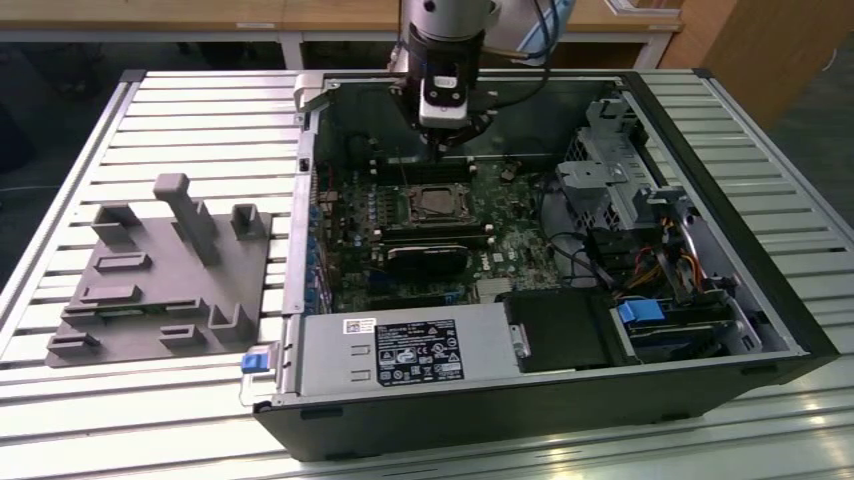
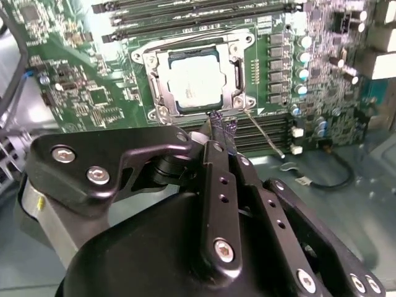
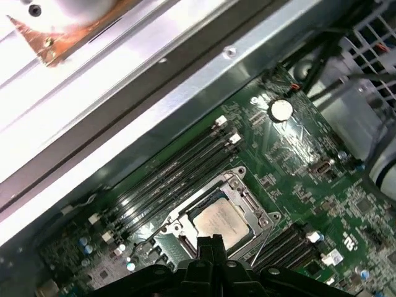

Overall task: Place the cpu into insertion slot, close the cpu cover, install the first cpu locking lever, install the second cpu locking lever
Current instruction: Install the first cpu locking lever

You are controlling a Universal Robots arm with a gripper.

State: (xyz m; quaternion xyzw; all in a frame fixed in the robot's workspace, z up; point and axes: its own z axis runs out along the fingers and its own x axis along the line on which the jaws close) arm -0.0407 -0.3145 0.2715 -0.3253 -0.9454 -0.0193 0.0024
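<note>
Hovering, my black metal gripper clenched, empty | cpu: flat square, matte silvery-beige face, seated in the insertion slot just beyond my tips | cpu cover: thin shiny frame around it | circuit board: green, studded.

From where I stand I count one slatted table, one open computer case and one grey fixture plate. There is one green circuit board, one cpu, one cpu cover, one power supply, one round coin battery and one gripper.
</note>
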